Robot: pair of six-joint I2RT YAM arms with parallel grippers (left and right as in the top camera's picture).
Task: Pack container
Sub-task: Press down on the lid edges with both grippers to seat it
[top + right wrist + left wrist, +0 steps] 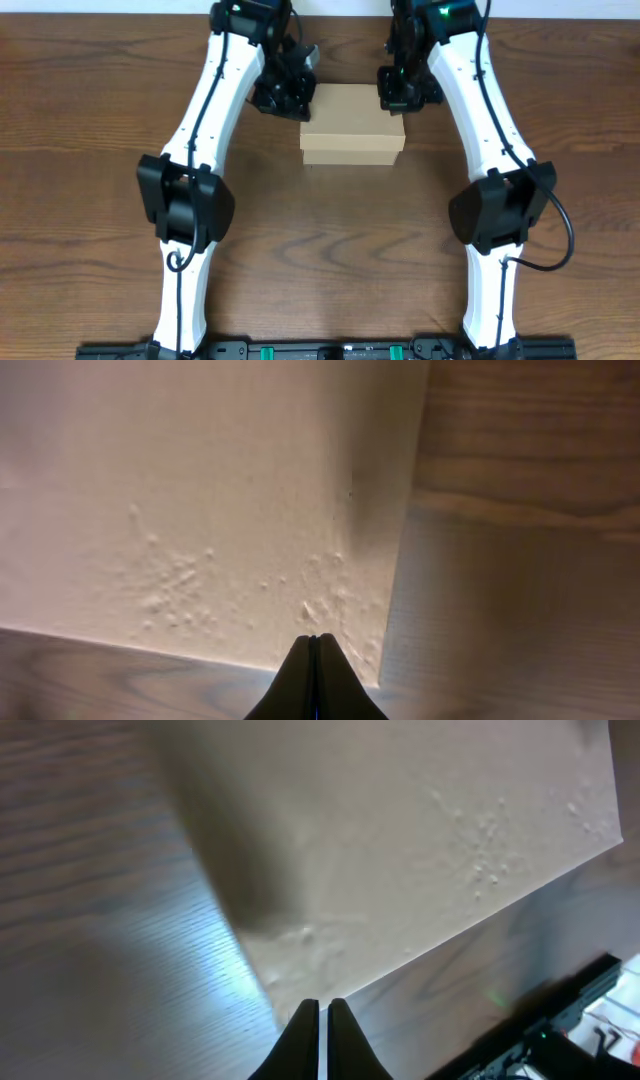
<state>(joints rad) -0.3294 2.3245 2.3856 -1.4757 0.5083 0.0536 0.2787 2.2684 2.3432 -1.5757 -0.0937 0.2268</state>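
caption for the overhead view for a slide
Left gripper and right gripper, both shut, at the left and right sides of the closed cardboard box on a wooden table.

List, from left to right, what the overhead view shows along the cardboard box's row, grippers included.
left gripper → container → right gripper. Both grippers are shut, one at each side of the container.

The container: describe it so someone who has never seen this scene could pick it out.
On the dark wooden table, look where the two white arms converge. The container sits between the shut left gripper and right gripper. It is the only plain tan cardboard box, lid closed, among black-and-white robot parts.
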